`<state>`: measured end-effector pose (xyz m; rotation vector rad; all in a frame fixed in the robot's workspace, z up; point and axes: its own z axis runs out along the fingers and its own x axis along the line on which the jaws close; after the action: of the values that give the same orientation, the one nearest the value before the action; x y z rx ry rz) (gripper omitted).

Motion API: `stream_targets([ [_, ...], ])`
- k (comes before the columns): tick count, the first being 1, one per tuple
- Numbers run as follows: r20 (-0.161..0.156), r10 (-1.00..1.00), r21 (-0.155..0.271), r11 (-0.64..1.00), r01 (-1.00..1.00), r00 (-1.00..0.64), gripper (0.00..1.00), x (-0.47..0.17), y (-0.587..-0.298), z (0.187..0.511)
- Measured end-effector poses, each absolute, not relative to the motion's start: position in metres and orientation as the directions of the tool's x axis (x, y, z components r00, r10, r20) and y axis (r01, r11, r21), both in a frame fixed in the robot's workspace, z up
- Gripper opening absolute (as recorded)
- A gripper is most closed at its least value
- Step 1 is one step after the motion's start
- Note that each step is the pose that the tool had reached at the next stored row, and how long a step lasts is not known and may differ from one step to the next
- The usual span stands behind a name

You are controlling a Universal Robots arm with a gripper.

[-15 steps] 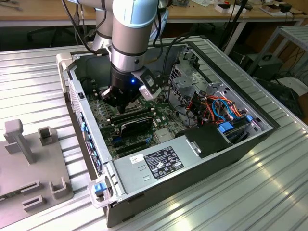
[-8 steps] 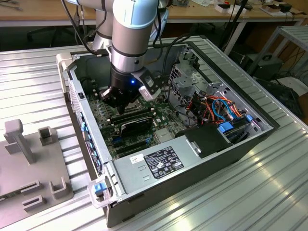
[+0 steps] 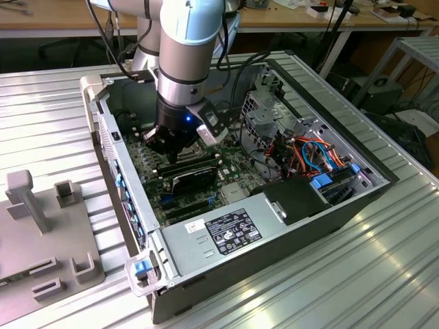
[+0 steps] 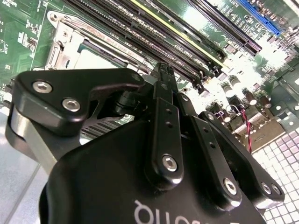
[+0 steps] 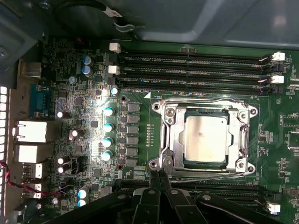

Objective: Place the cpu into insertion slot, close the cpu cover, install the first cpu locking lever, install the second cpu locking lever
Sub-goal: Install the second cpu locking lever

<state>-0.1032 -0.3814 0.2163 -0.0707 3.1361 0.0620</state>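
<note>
A: Is any writing to be made out?

B: A white printed label (image 3: 233, 231) is seen on the grey power supply box (image 3: 226, 233) in the exterior view; its text is not read off. White lettering is also partly seen on the gripper's black body in the second wrist view.

A: What is found around the work, from the exterior view's left?

B: A grey fixture plate (image 3: 41, 233) is set on the ribbed table, then the opened computer case (image 3: 309, 205), with orange and blue cables (image 3: 319, 154) toward the right.

A: And the task's things?

B: In the first wrist view the cpu (image 5: 205, 138) is seated in the insertion slot (image 5: 204, 163), with the cpu cover (image 5: 175, 140) lowered around it, between rows of memory slots (image 5: 191, 63).

A: The arm?

B: It is reached down into the case. The gripper (image 5: 159, 179) is held just above the board beside the socket, fingers (image 5: 155, 184) pressed together, nothing held.
</note>
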Motion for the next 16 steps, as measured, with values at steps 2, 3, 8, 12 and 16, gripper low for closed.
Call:
stream_targets([
  [2,-0.005,-0.045,0.040,0.998,-0.045,-0.999,0.11,-0.1032,-0.3813,0.2154],
  [3,-0.005,-0.045,0.040,0.998,-0.045,-0.999,0.11,-0.1032,-0.3813,0.2146],
  [8,-0.005,-0.045,0.039,0.998,-0.045,-0.999,0.11,-0.1035,-0.3807,0.2115],
  [12,-0.005,-0.045,0.040,0.998,-0.045,-0.999,0.11,-0.1045,-0.3794,0.2101],
  [16,-0.005,-0.045,0.039,0.998,-0.045,-0.999,0.11,-0.1049,-0.3775,0.2092],
])
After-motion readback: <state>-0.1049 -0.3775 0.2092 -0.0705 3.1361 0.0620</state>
